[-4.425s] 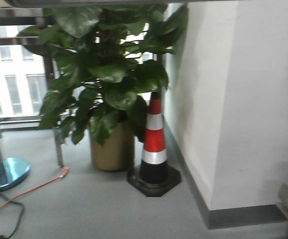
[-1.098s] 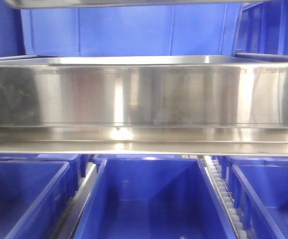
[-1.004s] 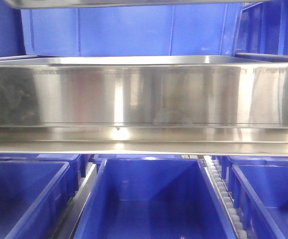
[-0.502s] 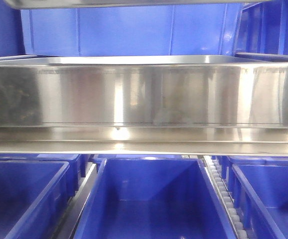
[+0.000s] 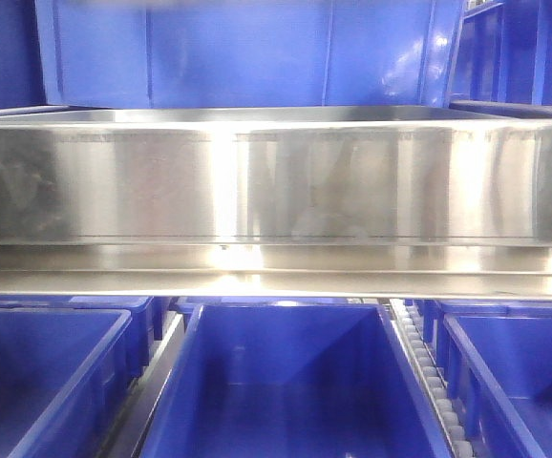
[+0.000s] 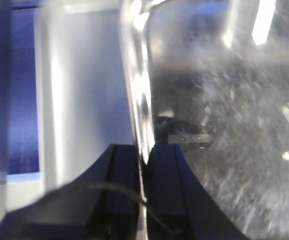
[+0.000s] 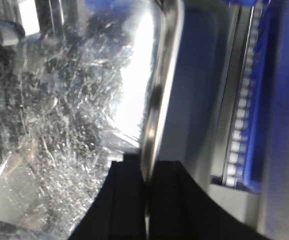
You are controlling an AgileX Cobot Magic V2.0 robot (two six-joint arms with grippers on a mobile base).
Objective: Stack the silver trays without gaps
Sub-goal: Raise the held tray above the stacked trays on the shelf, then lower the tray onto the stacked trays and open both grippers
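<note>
Both wrist views show one silver tray [image 6: 224, 125] from close up, its scratched inside [image 7: 59, 100] facing the cameras. My left gripper [image 6: 143, 150] is shut on its thin left rim. My right gripper [image 7: 145, 165] is shut on its right rim. Pale grey steel [image 6: 84, 100] shows beside the held rim in both wrist views. In the front view a second silver tray [image 5: 257, 115] spans the frame, shiny side wall towards me, and neither gripper appears there.
A steel shelf rail [image 5: 276, 260] runs under the second tray's wall. Blue bins [image 5: 286, 382] stand in a row below it, and more blue bins [image 5: 238, 52] stand behind. A roller track [image 7: 242, 115] and a blue bin edge lie right of the held tray.
The silver rim that ran along the top edge of the front view has left the frame. Seconds ago that view faced a potted plant and a traffic cone.
</note>
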